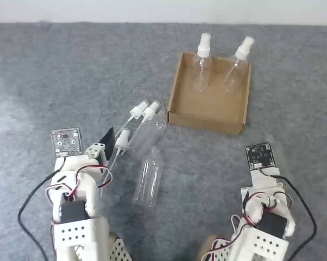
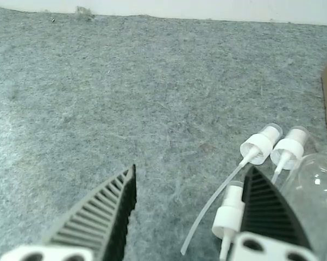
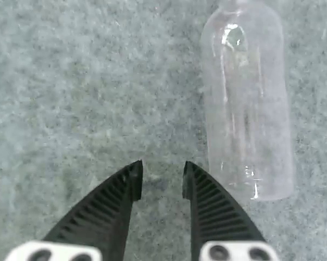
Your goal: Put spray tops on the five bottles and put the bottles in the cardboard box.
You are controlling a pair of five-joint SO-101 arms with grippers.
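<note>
Two clear bottles with spray tops (image 1: 201, 60) (image 1: 237, 65) lie in the cardboard box (image 1: 207, 117). Two uncapped bottles lie mid-table, one slanted (image 1: 151, 130) and one nearer (image 1: 148, 176). Three loose spray tops with dip tubes (image 2: 260, 144) (image 2: 288, 148) (image 2: 228, 215) lie beside the slanted bottle (image 2: 318, 176). My left gripper (image 2: 192, 170) is wide open just short of the tops, one finger beside the nearest top; in the high view the left gripper (image 1: 110, 142) is at the lower left. My right gripper (image 3: 162, 163) is slightly open over bare carpet, beside another clear bottle (image 3: 247, 103).
Grey carpet covers the table. The left arm's base (image 1: 76, 228) and the right arm's base (image 1: 264, 228) stand at the near edge. Open carpet lies between the arms and to the far left.
</note>
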